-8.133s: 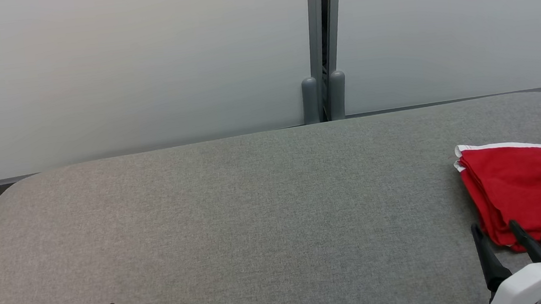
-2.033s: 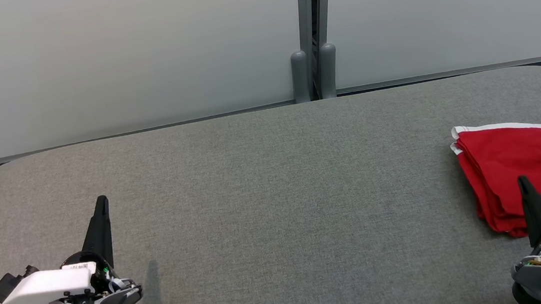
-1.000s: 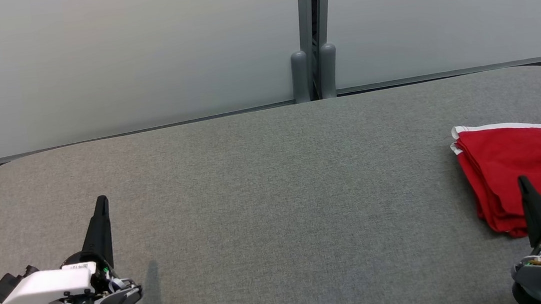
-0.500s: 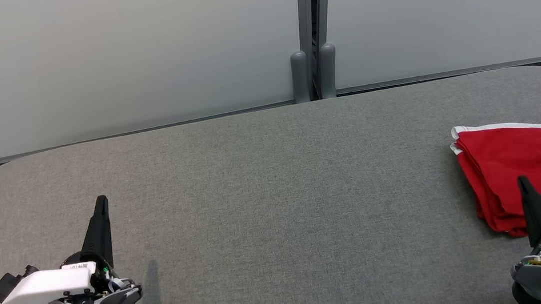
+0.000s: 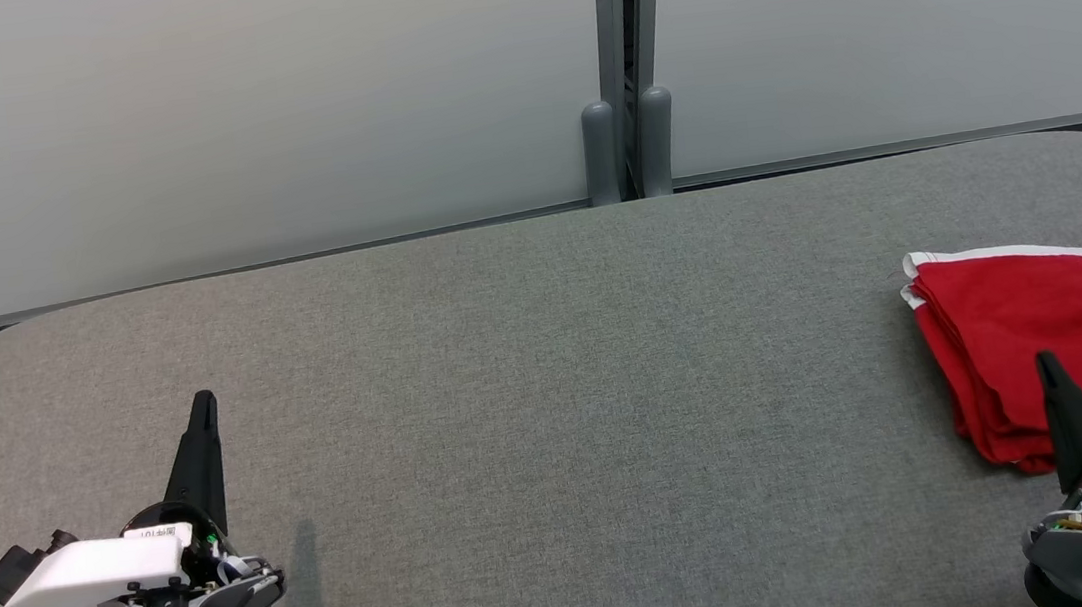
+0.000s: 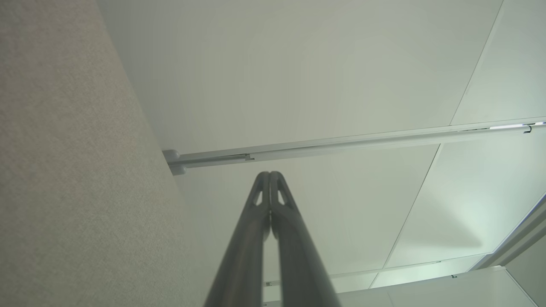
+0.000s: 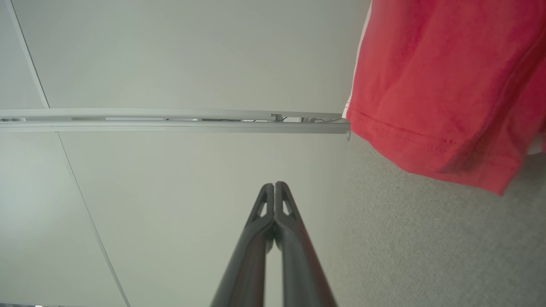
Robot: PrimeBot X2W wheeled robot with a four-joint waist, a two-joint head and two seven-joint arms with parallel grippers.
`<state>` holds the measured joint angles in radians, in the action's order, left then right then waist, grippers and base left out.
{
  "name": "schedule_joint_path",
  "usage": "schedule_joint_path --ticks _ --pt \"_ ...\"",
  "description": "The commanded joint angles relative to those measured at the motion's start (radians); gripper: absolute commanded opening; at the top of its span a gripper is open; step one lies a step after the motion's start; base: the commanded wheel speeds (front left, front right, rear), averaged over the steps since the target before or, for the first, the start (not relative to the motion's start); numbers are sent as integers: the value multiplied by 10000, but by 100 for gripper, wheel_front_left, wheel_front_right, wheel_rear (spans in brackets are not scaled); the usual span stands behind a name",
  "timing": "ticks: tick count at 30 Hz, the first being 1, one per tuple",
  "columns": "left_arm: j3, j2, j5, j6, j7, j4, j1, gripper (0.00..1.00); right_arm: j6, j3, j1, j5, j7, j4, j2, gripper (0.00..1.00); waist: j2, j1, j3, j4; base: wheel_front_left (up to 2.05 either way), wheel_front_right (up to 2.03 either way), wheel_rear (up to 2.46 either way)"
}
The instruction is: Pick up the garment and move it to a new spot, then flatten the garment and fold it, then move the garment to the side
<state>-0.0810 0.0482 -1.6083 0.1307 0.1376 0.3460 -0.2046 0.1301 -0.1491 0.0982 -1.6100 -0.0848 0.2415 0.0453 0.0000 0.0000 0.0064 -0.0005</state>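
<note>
While our left arm sits low at 8 o'clock over the grey table (image 5: 554, 423), our left gripper (image 5: 202, 407) points to 12, fingers clenched on nothing. At 4 o'clock our right gripper (image 5: 1045, 366) leans toward 11, also clenched and empty. Its tip shows against the folded red garment (image 5: 1035, 312), which lies at 3 o'clock.

No legible text. A small white sticker (image 5: 155, 532) at the left claw (image 5: 202, 401) base bears dark print, too small to read.
</note>
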Motion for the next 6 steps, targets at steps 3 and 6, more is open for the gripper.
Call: schedule_joint_path --ticks 3,6 --pt "-35 24 -21 38 17 -3 -110 0 11 -14 101 -10 -50 -32 93 0 0 0 0 0 0 0 0" --pt "-35 24 -21 38 17 -4 -110 0 11 -14 101 -10 -52 -32 93 0 0 0 0 0 0 0 0"
